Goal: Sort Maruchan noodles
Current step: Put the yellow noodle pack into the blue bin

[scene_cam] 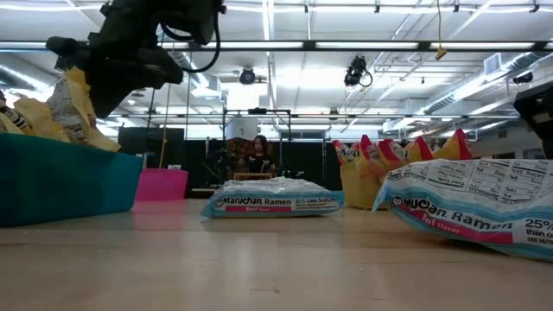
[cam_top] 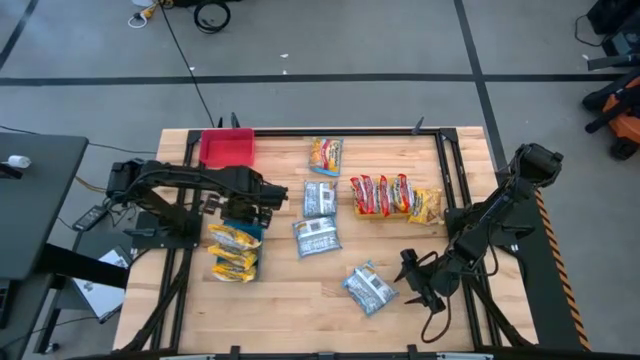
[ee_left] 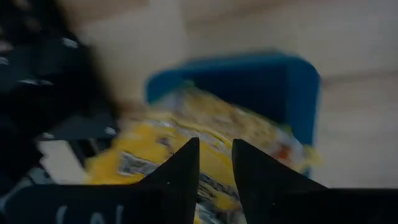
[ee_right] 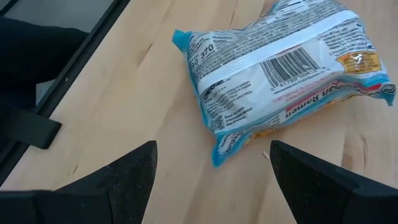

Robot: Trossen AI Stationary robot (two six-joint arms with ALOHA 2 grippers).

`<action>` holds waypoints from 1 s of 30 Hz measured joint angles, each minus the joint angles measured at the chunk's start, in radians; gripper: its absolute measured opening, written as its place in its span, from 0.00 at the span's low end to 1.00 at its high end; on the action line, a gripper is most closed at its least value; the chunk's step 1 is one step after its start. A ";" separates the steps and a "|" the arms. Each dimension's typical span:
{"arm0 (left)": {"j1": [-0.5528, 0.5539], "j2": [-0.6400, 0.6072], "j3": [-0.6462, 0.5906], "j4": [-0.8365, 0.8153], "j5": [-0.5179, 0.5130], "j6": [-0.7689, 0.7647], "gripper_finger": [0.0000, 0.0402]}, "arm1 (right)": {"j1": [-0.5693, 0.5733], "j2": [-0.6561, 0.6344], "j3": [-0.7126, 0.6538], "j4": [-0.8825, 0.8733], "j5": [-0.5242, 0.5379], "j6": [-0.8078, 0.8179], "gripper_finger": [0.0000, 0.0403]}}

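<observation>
The red bin sits at the far left part of the wooden table, well apart from every packet. The blue bin, nearer than the red bin and close to it, holds a heap of yellow-orange packets; a yellow bin, to the right of the red bin across the table, holds upright red packets with a yellow packet at its right side. Another yellow-orange packet lies flat to the right of the red bin. Two silver-blue packets lie between the blue and yellow bins. A person stands in the room beyond the table.

In the low view one silver-blue packet reads "Maruchan Ramen", "Beef flavor" and "25% Less Sodium". The right wrist view shows a barcode and nutrition print on the lone silver-blue packet.

The left gripper hangs over the blue bin, directly above the yellow-orange heap, its fingers nearly pressed together with a narrow gap and nothing pinched. The right gripper rests low at the table's near right, far from the red bin, fingers spread wide; the lone silver-blue packet lies just ahead of them, untouched.
</observation>
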 joint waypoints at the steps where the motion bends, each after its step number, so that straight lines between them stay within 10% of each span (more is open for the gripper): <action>1: -0.002 0.000 -0.003 0.020 0.022 0.012 0.24 | 0.000 0.000 0.000 0.001 0.007 0.000 0.79; 30: 0.016 0.226 0.026 0.009 0.085 0.156 0.21 | 0.000 0.000 0.000 -0.022 0.137 0.046 0.79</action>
